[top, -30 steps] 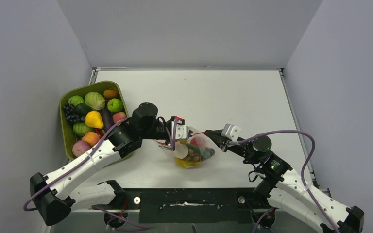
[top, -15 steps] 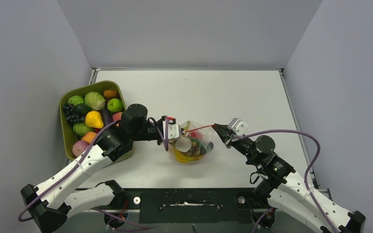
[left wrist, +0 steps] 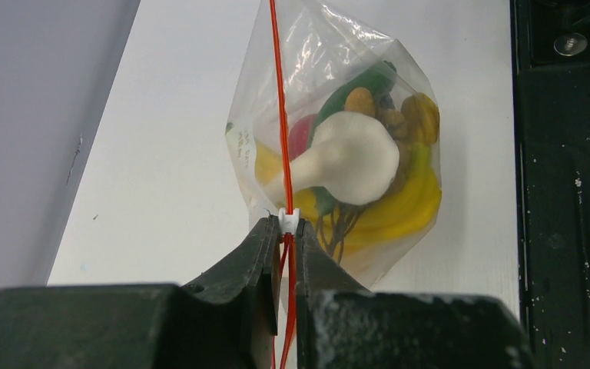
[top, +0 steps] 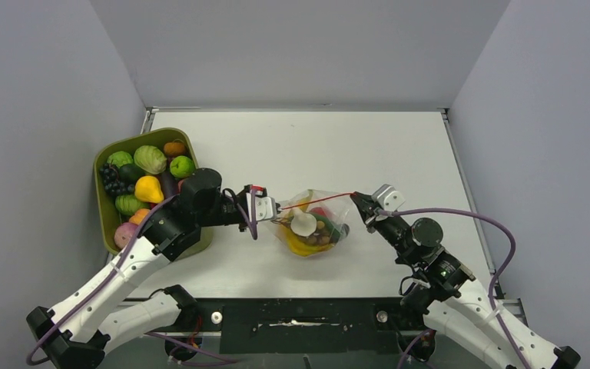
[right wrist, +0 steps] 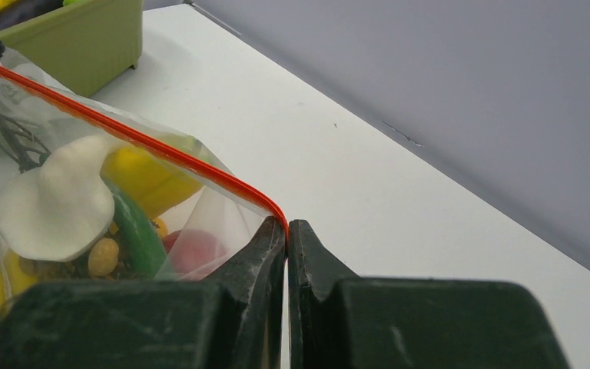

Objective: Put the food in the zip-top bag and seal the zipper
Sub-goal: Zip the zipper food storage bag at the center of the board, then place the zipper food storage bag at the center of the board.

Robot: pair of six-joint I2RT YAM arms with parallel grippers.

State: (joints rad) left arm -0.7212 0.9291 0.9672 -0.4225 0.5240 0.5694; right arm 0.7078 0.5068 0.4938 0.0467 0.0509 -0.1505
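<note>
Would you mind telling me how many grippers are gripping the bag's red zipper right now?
2. The left gripper pinches the zipper at its end nearer the tray, at the white slider; the right gripper pinches the opposite end. Neither is hidden.

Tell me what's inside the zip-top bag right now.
Through the clear zip-top bag: a white mushroom on top, yellow bananas, a green piece, a red piece and small brown pieces. Whatever lies beneath the mushroom is covered.
</note>
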